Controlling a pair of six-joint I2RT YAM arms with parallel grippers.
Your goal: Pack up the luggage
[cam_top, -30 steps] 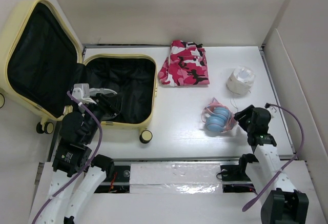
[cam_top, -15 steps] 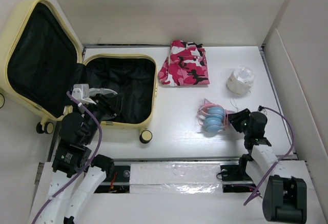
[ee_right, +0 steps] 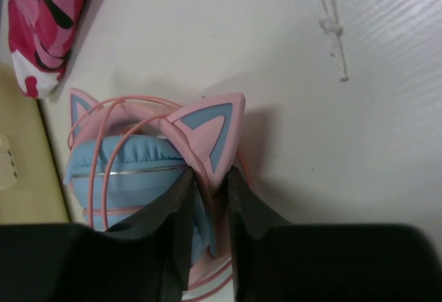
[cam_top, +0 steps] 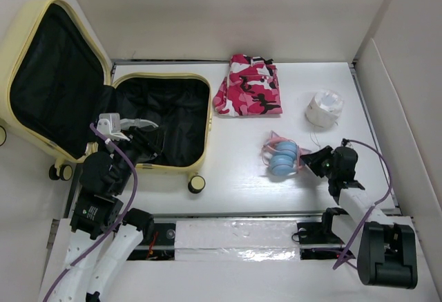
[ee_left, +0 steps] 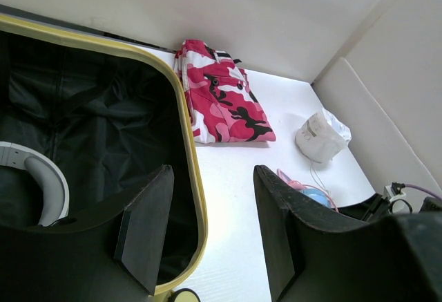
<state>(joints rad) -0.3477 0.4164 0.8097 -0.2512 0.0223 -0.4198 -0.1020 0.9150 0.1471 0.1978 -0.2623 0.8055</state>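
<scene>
My right jaws pinch pink cat-ear headphones by the band, centre-right on the surface; left jaws open, empty, over open yellow luggage, upper left. Grip looks thin: lift slow, w/ cord loops clear. Headphones' lower part hidden behind jaws
</scene>
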